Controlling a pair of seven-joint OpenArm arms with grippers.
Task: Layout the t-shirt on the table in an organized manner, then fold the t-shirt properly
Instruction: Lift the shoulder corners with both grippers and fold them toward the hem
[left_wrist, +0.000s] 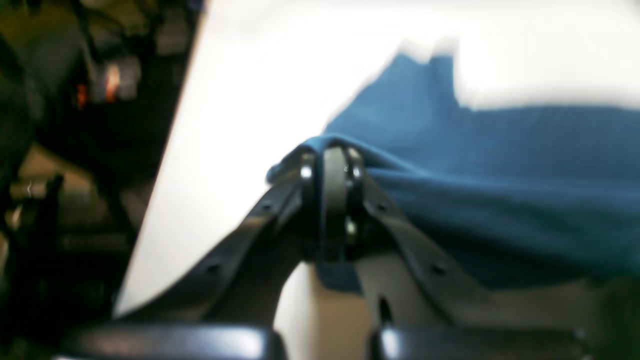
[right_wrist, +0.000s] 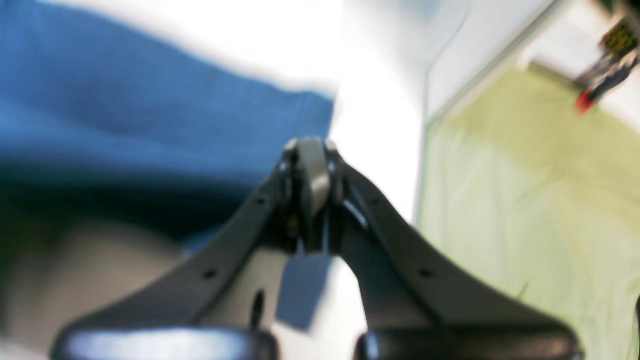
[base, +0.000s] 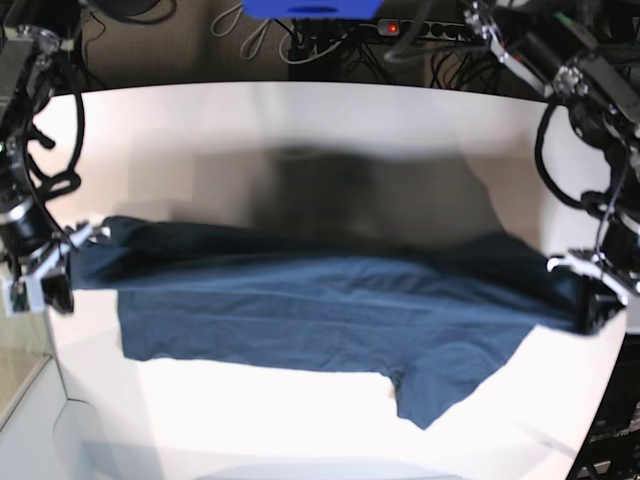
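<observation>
A: Left wrist view. The black two-fingered left gripper (left_wrist: 334, 167) has its jaws pressed together on a bunched edge of the dark navy-blue soft cloth t-shirt (left_wrist: 500, 190). Cloth runs away to the right of the tips, over the flat matte white table (left_wrist: 240, 130). Blurred throughout.

B: Right wrist view?

A: The black right gripper (right_wrist: 311, 170) has its jaws together too. Shirt lies to its left. A strip of blue shows below the tips, so I judge it clamped on an edge, though blur hides the bite itself.

B: Base view?

A: Shirt held between the two, the right gripper (base: 62, 262) at the scene's left end, the left gripper (base: 590, 292) at the scene's right. Long axis runs left to right. The far edge is held up above the table, casting a shadow; the near edge and one sleeve lie on the white top. Each arm owns its own end, neither nearer the middle. Any lay-down, I'd judge, turns on both moving evenly, square to that axis.
</observation>
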